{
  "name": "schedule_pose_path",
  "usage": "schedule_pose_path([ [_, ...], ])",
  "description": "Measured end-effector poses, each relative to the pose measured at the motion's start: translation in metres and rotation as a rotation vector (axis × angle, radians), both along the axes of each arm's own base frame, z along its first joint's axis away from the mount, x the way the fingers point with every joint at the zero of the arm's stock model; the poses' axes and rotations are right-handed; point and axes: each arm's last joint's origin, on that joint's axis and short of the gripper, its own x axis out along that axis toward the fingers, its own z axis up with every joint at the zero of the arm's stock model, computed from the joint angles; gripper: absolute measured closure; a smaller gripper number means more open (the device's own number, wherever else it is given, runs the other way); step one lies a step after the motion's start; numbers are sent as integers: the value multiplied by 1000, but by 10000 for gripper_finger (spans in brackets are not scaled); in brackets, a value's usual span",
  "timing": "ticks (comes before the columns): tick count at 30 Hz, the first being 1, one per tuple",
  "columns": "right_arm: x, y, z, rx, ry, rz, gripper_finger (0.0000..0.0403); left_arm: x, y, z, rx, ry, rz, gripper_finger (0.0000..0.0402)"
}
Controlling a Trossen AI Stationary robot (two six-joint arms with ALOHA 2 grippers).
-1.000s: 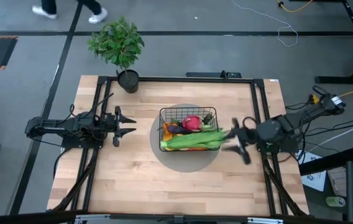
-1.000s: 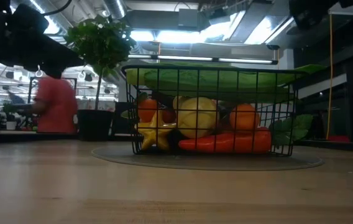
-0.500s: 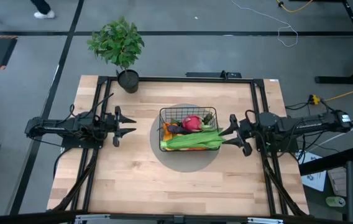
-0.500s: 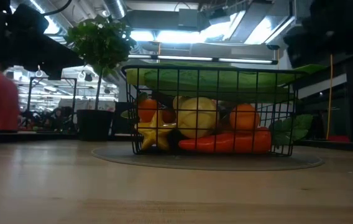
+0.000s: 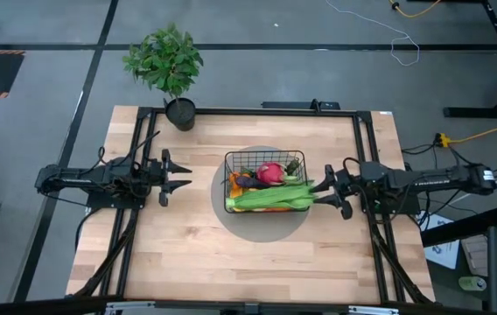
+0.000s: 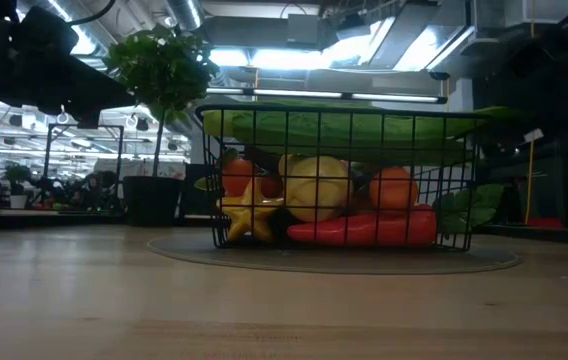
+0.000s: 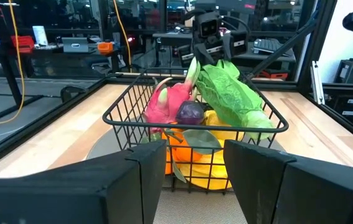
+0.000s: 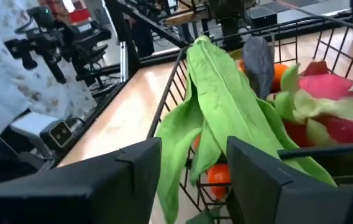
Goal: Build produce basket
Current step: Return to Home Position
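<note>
Left end effector (image 5: 184, 176): released, fingers apart, empty. It sits at the left side of the light wooden table (image 5: 196, 262), well apart from the load.
Leafy potted plant in a black pot (image 5: 168, 66): far left table corner.
Small black wire-grid basket (image 5: 262, 154): table centre, on a round grey mat (image 5: 262, 229). It holds a pink dragon fruit (image 5: 270, 172), a dark violet eggplant (image 7: 191, 113), a yellow fruit (image 6: 314, 187) and an orange tangerine (image 6: 394, 187). A long green leaf lettuce (image 5: 270, 199) lies on top along one long side.
Right end effector (image 5: 318, 192): fingers part open around the end of the lettuce, just beside the basket's right wall.
</note>
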Motion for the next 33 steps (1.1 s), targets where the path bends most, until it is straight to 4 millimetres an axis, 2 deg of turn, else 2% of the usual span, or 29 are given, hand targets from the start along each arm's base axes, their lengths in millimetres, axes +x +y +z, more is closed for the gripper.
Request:
schedule_pose_path([
  [3, -3, 0, 0, -52, -10, 2, 229, 0, 0, 0, 0, 0, 0, 250],
  [10, -12, -4, -5, -95, 48, -129, 229, 0, 0, 0, 0, 0, 0, 250],
  [17, -18, -1, 5, -145, -77, -114, 229, 0, 0, 0, 0, 0, 0, 250],
  [28, -28, -1, 28, -128, -330, -132, 229, 0, 0, 0, 0, 1, 0, 250],
  [33, -27, -1, 25, -131, -301, -130, 229, 0, 0, 0, 0, 1, 0, 250],
])
